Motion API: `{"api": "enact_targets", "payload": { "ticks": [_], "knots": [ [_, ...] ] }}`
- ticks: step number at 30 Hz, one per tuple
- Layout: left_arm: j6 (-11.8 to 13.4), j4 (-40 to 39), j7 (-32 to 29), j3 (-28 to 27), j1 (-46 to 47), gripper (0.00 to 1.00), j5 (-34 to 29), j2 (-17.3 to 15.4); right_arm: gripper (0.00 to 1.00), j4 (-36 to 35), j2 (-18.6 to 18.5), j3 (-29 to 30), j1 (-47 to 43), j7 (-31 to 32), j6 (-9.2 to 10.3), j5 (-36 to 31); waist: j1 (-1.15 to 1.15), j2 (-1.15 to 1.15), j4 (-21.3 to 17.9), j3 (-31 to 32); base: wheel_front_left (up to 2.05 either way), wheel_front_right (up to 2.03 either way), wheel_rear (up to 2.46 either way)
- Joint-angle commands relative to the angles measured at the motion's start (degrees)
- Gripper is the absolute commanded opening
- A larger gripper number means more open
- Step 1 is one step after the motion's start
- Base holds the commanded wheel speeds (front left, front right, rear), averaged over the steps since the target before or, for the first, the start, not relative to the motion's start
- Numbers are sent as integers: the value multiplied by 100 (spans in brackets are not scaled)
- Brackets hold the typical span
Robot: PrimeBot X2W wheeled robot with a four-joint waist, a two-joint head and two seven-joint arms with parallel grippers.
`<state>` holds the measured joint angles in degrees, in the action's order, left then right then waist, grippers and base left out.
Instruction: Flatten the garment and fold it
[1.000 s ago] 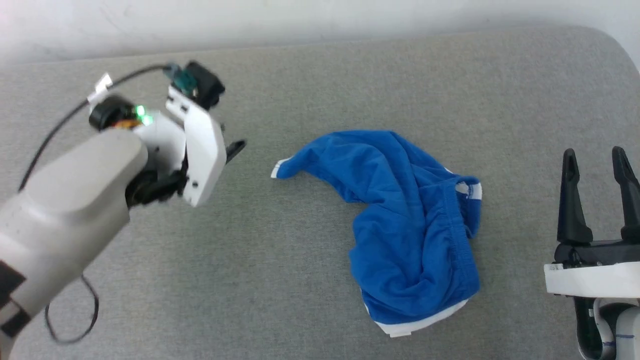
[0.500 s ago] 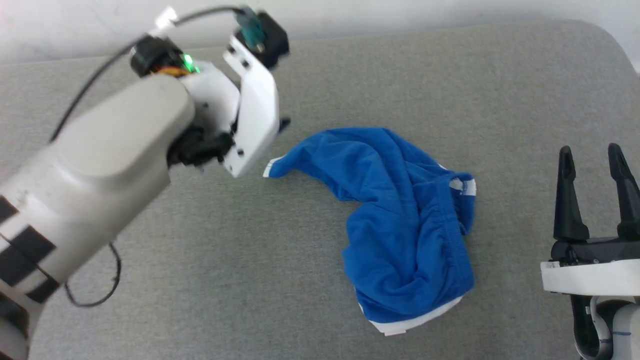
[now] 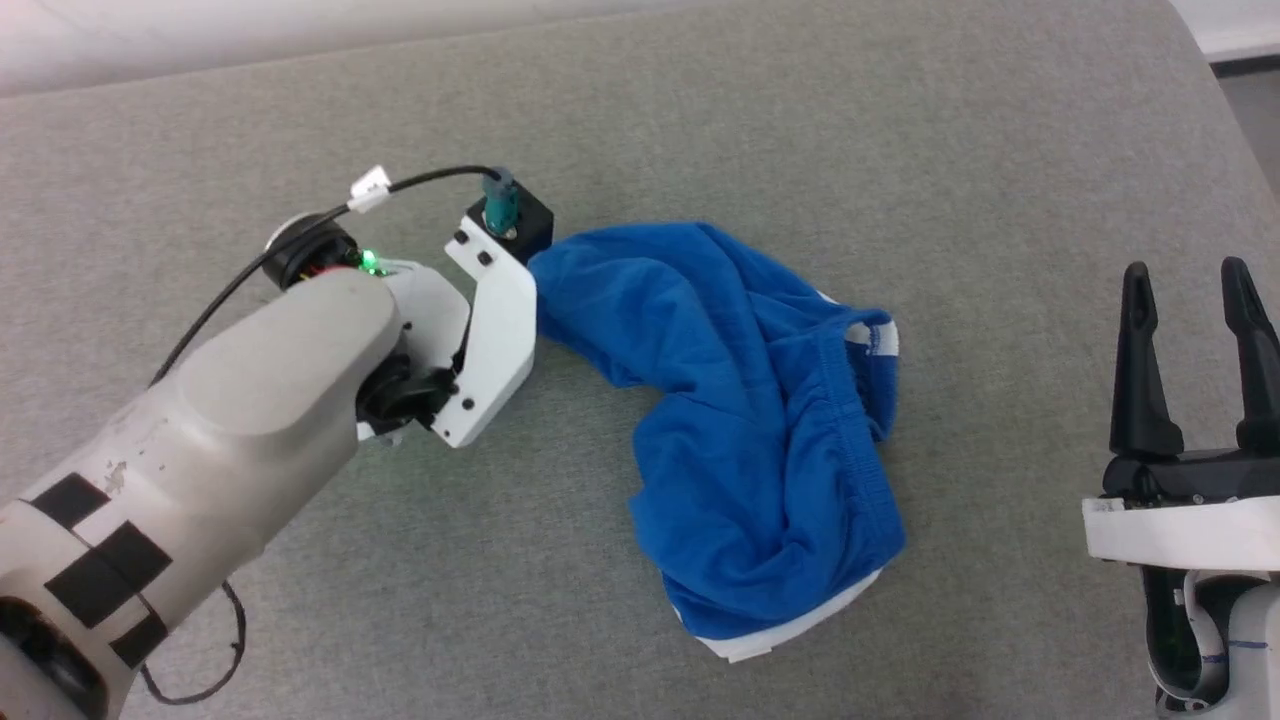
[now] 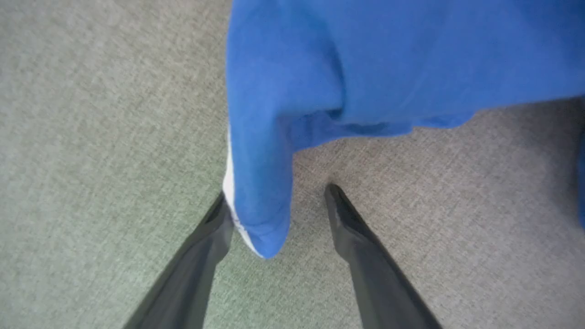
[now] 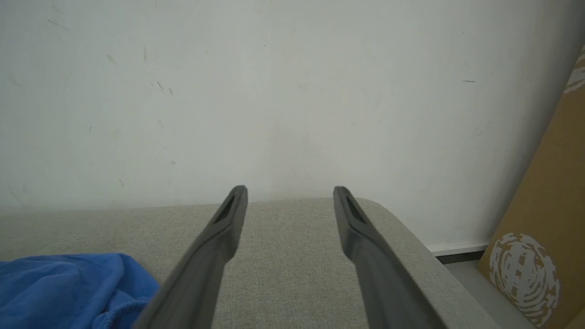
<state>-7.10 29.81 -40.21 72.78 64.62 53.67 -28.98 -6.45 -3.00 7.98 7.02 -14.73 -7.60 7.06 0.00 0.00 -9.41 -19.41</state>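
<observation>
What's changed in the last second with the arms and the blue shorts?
The left gripper swung in toward the shorts; its open fingers now stand either side of their white-trimmed corner, not closed on it. Nothing was grasped or released. The head view also shifted. The shorts stay crumpled, the right gripper open and idle.

right gripper (image 5: 290, 194) spread wide over grey cushion (image 5: 288, 256), blue garment (image 5: 68, 288) lower left, white wall (image 5: 274, 91), cardboard box (image 5: 544, 219)

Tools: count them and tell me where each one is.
2. The left tool straddles the garment's left tip; the right tool stands apart, to the garment's right.
</observation>
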Motion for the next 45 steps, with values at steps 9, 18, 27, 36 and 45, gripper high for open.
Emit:
{"api": "enact_targets", "payload": {
  "ticks": [9,18,27,36,45],
  "knots": [
    [-38,-164,561,57,-14,0,-172,9,100,15,13,90,10,-27,11,-58,0,0,212,47,0,0,0],
    [-38,-508,1710,57,-622,0,177,-864,100,68,13,100,-258,-27,11,-184,0,0,604,564,0,0,0],
    [-36,-256,2222,34,-1852,10,607,-1225,100,144,13,55,-486,-27,11,-336,0,0,832,869,0,0,0],
    [746,-400,4590,-570,-2123,100,147,-999,100,-55,13,20,-197,-27,11,-971,0,0,1049,1221,0,0,0],
    [2377,-1285,5514,-1458,-2652,100,-858,-834,100,-105,-615,-611,729,-27,11,-1317,0,0,1284,1316,0,0,0]
  ]
}}
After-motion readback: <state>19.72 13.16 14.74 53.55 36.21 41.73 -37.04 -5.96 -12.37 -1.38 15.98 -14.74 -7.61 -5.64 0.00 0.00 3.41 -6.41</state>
